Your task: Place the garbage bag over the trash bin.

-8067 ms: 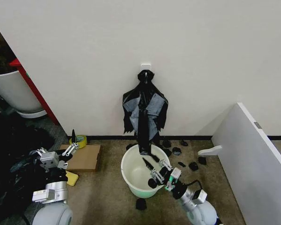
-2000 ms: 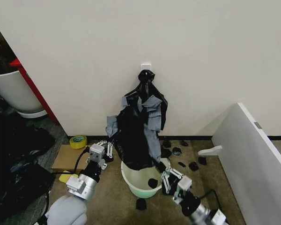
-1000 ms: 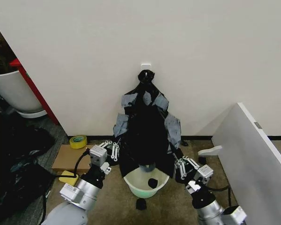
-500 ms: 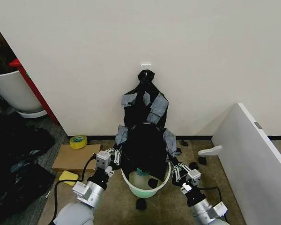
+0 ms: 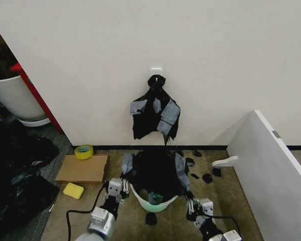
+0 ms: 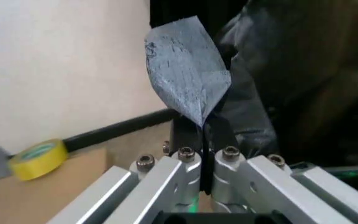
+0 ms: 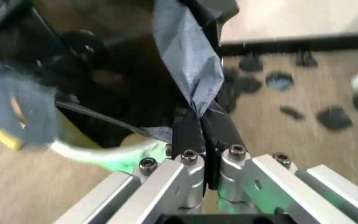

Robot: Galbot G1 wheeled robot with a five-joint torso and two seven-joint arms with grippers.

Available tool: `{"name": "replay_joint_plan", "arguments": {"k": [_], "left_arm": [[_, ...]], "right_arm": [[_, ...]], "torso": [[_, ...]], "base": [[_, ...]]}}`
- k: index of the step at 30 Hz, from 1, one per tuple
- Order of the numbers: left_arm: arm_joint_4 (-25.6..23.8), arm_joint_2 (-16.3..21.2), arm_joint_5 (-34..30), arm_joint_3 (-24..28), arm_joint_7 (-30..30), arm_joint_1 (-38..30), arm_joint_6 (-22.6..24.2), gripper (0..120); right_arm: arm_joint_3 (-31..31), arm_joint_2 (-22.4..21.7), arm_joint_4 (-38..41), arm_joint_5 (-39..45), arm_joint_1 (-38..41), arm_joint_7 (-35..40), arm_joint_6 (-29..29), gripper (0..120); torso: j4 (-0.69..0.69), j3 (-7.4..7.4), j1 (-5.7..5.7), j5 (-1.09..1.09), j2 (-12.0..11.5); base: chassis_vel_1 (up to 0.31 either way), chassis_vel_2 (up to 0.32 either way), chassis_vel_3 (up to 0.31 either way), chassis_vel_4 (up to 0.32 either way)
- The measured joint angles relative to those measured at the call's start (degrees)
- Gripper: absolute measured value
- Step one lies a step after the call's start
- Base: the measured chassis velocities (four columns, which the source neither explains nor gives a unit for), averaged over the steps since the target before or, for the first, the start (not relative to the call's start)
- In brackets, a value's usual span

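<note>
Bag draped over the bin, both grippers pinching its edges.

I see the garbage bag [image 5: 154,170] spread across the top of the trash bin [image 5: 155,203], which stands on the floor near the wall, below the knotted bunch of black bags [image 5: 154,113] hanging there. My left gripper [image 5: 116,188] sits at the bin's left rim, fingers pressed together on a grey-patched flap of the bag. My right gripper [image 5: 196,207] sits low at the bin's right side, likewise clamped on a bag fold. A yellow tape roll [image 5: 84,151] lies on cardboard [image 5: 83,168] to the left.
</note>
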Motion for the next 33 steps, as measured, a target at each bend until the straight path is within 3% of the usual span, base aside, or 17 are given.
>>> {"name": "replay_joint_plan", "arguments": {"k": [7, 13, 24, 33], "left_arm": [[-2.9, 5.5, -4.5, 1.4, -5.5, -2.2, 9.7, 0], [-2.6, 6.1, -7.3, 4.0, -7.4, -4.1, 13.1, 0], [2.7, 5.3, -7.2, 7.5, -8.2, -5.8, 14.3, 0], [9.1, 1.1, -7.0, 9.1, -8.2, -8.0, 14.1, 0]], "right_arm": [[0.3, -1.6, 3.0, 3.7, 0.3, 3.2, -6.0, 0], [-2.6, -0.7, 0.5, 0.5, 0.7, 3.1, -7.7, 0], [-4.2, -0.1, -7.6, -9.0, 3.6, 0.6, -8.7, 0], [-3.5, 1.2, -16.8, -19.5, 7.1, -4.1, -2.3, 0]], "torso": [[-0.01, 0.0, 0.0, 0.01, 0.0], [-0.01, 0.0, 0.0, 0.0, 0.0], [-0.01, 0.0, 0.0, 0.01, 0.0], [-0.01, 0.01, 0.0, 0.01, 0.0]], "base": [[0.0, 0.0, 0.0, 0.0], [0.0, 0.0, 0.0, 0.0], [0.0, 0.0, 0.0, 0.0], [0.0, 0.0, 0.0, 0.0]]}}
